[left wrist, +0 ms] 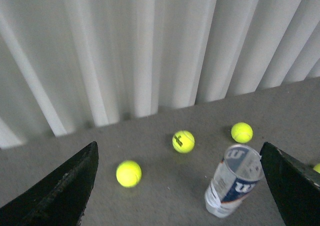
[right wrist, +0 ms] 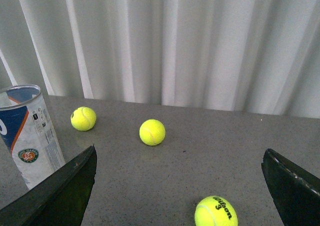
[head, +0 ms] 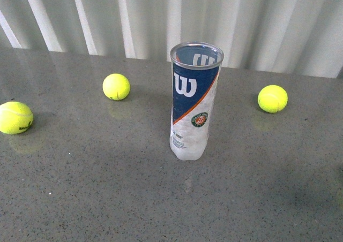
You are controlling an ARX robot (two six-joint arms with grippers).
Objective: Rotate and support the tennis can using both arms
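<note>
Tennis can (head: 195, 101) upright on table (head: 80, 188), clear of both pincers; left pincer (left wrist: 180, 186) agape, right pincer (right wrist: 180, 186) agape.

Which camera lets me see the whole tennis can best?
The front view: the tennis can stands upright, whole, logo facing us. The left wrist view shows it small, from above. The right wrist view cuts it off at the edge.

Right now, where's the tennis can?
In the front view the tennis can stands upright mid-table, between two balls, with neither gripper touching it.
</note>
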